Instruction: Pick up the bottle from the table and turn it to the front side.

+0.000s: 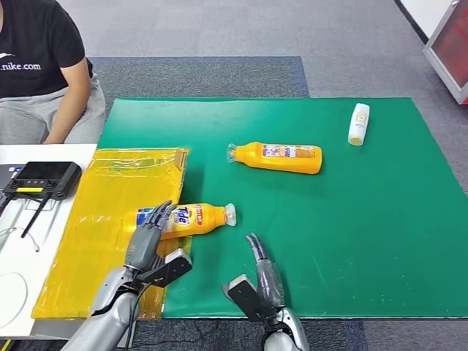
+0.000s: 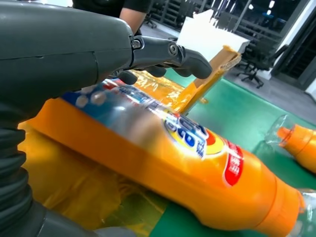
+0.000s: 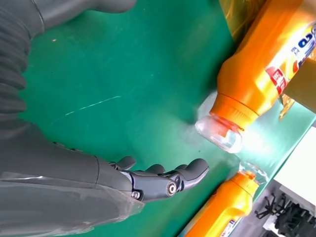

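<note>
while the bottle [image 1: 179, 219] lies flat under the left hand [image 1: 148, 238], half on the yellow bag [image 1: 110, 227], its long axis runs crosswise, cap toward the right hand [image 1: 264, 274]. left fingers rest over its base, grip unconfirmed; right hand released, near the cap.

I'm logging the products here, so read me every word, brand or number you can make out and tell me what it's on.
"Tide": label of the near orange bottle, under the left hand.
".nike.com": chest of the person's black shirt.
Red patch on the near orange bottle: too blurred to read.
Label on the far orange bottle: too small to read.
Small white bottle: print too small to read.
</note>
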Motion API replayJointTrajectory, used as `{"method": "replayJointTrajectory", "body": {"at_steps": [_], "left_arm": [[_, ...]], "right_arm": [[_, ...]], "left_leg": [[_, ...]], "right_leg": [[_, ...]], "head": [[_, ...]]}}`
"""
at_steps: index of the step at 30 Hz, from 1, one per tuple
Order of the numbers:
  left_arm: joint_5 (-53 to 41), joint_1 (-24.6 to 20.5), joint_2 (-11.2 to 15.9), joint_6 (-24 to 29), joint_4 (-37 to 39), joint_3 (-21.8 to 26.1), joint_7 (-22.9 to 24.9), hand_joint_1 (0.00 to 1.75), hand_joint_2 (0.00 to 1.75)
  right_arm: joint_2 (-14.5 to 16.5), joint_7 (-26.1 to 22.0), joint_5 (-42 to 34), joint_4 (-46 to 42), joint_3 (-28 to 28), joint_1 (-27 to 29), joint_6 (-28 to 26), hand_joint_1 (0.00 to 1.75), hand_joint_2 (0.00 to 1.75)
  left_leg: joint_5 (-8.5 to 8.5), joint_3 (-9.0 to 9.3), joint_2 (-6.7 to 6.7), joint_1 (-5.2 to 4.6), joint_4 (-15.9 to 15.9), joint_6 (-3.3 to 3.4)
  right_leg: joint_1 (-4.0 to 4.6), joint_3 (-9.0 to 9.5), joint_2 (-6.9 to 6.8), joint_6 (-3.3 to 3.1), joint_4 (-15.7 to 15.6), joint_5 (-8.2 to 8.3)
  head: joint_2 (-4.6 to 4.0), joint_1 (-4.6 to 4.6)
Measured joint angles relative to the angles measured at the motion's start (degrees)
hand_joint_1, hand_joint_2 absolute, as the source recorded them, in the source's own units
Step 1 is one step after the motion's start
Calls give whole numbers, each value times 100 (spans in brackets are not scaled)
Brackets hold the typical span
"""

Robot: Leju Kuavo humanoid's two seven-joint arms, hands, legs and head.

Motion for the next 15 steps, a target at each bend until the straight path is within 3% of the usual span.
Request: {"method": "replayJointTrajectory", "body": {"at_steps": [3, 5, 9, 12, 15], "left_arm": [[226, 144, -3, 268, -319, -1, -383, 0, 175], [801, 288, -15, 350, -757, -9, -898, 0, 175], [2972, 588, -72, -295, -2153, -68, -1922, 0, 175], [3930, 736, -77, -776, -3230, -120, -2208, 0, 175], [4202, 843, -86, -778, -3862, -122, -2277, 0, 175]], "right_arm": [[0, -1, -28, 11, 0, 7, -15, 0, 175], [0, -15, -43, 31, 0, 7, -18, 0, 175], [6, -115, -89, 81, 0, -10, -44, 0, 175], [24, -282, -159, 118, 0, -25, -117, 0, 175], [42, -557, -223, 123, -1, -25, -306, 0, 175]], "left_leg": [[0, -3, 0, 0, 0, 0], [0, -7, 0, 0, 0, 0], [-1, -15, 0, 0, 0, 1], [-1, -16, 0, 0, 0, 1], [-1, -16, 0, 0, 0, 1]], "right_leg": [[0, -3, 0, 0, 0, 0], [0, -6, 0, 0, 0, 0], [0, -13, 0, 0, 0, 0], [-1, -13, 0, 0, 0, 0], [0, -14, 0, 0, 0, 0]], "head": [[0, 0], [0, 0], [0, 0], [0, 0], [0, 0]]}}
